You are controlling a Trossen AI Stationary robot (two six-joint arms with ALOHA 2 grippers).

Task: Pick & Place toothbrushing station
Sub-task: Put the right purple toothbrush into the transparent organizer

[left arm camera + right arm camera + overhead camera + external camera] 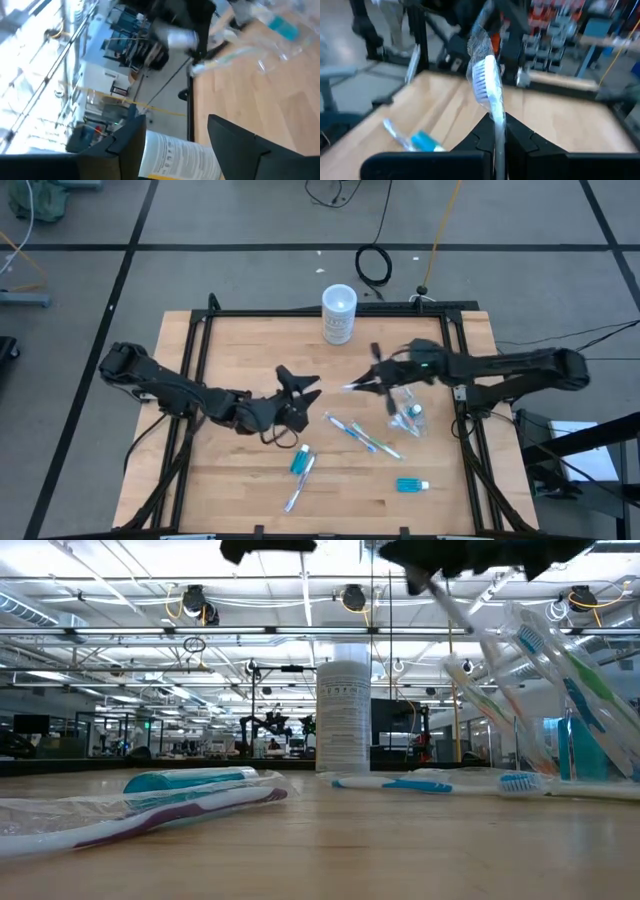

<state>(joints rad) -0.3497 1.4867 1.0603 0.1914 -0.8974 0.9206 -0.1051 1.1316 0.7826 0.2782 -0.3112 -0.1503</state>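
Observation:
My right gripper (pixel 366 381) is above the table's middle right, shut on a pale toothbrush (pixel 485 82). Just near of it the clear cup (pixel 408 416) holds several toothbrushes (pixel 560 670) that lean slanting, plus a teal tube. More toothbrushes (pixel 356 432) lie flat on the table's middle. A teal tube (pixel 298 462) and a wrapped toothbrush (pixel 297 488) lie near the front, and another teal tube (pixel 412 484) lies front right. My left gripper (pixel 298 380) is open and empty left of centre, pointing toward the right side. My right gripper pinches the toothbrush's handle (pixel 498 131) between its two fingers. The fingers come from the table's right and lie along the brush. Its bristle head (pixel 481 80) sticks out past the fingertips toward the table's left. The brush is lifted clear of the table.
A frosted cylindrical container with a white lid (pixel 339 313) stands at the table's far edge; it also shows between my left fingers in the left wrist view (pixel 172 155). A black frame (pixel 300 313) runs along the table's far and side edges.

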